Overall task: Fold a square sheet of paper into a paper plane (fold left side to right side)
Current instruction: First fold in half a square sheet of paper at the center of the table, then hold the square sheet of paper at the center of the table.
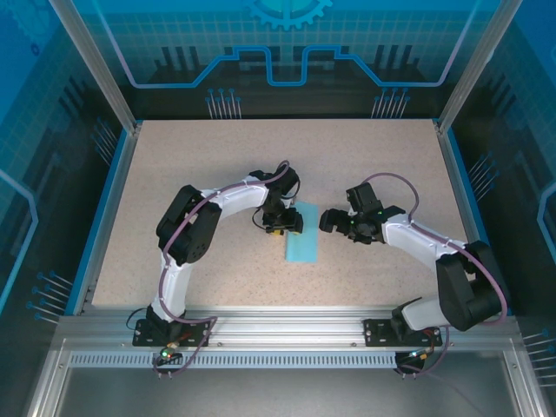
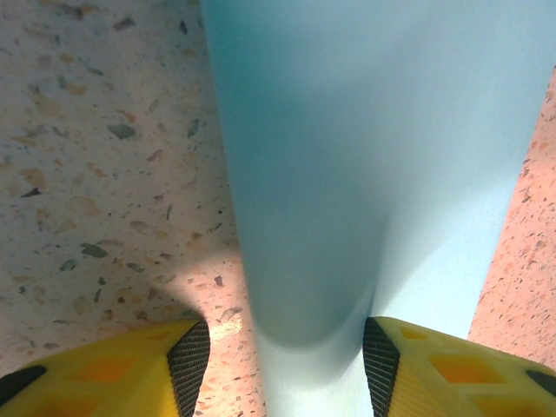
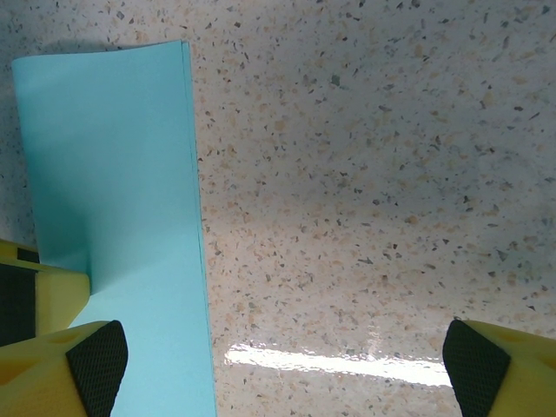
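Observation:
The light-blue sheet of paper (image 1: pixel 302 245) lies on the tabletop as a narrow upright strip, its left side folded over onto its right side. My left gripper (image 1: pixel 279 228) is low over the strip's upper left part and is open. In the left wrist view the rounded, uncreased fold of the paper (image 2: pixel 347 174) bulges up between the fingers (image 2: pixel 189 365) of that gripper (image 2: pixel 285 369). My right gripper (image 1: pixel 333 220) stands open just right of the strip, over bare table. In the right wrist view the paper (image 3: pixel 113 174) lies at the left, its two free edges lined up.
The speckled beige tabletop (image 1: pixel 217 165) is ringed by a blue rim and metal frame posts (image 1: pixel 95 69). A yellow finger of the left gripper (image 3: pixel 43 291) rests on the paper at the left edge of the right wrist view.

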Controlling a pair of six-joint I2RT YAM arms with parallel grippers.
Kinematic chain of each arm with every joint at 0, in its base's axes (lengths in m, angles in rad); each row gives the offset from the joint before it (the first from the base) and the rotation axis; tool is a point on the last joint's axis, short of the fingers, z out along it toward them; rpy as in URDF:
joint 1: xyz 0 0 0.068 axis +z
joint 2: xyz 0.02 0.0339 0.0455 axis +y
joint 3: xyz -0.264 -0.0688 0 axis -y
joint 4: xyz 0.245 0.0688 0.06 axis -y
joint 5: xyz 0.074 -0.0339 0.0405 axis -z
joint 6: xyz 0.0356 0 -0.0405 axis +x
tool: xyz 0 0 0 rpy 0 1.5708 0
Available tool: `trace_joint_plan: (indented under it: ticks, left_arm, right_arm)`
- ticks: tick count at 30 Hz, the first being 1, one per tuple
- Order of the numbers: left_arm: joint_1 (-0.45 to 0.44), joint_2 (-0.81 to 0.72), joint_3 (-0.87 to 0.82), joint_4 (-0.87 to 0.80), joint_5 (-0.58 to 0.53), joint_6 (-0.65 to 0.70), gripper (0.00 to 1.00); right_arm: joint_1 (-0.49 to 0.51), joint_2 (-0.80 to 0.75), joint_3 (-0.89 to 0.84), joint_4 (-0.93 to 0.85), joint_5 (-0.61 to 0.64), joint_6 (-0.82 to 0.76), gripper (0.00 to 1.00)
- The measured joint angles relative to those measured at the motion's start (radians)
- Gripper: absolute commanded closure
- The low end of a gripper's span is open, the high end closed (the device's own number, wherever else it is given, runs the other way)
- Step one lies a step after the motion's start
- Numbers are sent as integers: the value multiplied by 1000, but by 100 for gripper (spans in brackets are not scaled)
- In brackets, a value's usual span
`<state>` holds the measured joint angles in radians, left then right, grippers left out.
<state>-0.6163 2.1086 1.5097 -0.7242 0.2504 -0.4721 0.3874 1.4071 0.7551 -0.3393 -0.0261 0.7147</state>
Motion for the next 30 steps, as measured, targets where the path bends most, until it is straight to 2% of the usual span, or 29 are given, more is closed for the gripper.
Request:
trace_joint_plan:
  ticks: [8,18,20,23,30]
  left_arm:
    - [0,0,0,0,0,0,44]
    - [0,0,0,-1,0,0,44]
    - [0,0,0,-1,0,0,44]
    - [0,0,0,-1,0,0,44]
    - [0,0,0,-1,0,0,45]
  right_arm:
    - [5,51,11,28,-61,-14,35]
    - [31,147,59,86,-141,-14,80]
    - [39,166,69,92,-151,-12,86]
    - [50,198,85,98,-168,-9,91]
    - [72,243,116,97,-177,-8,92]
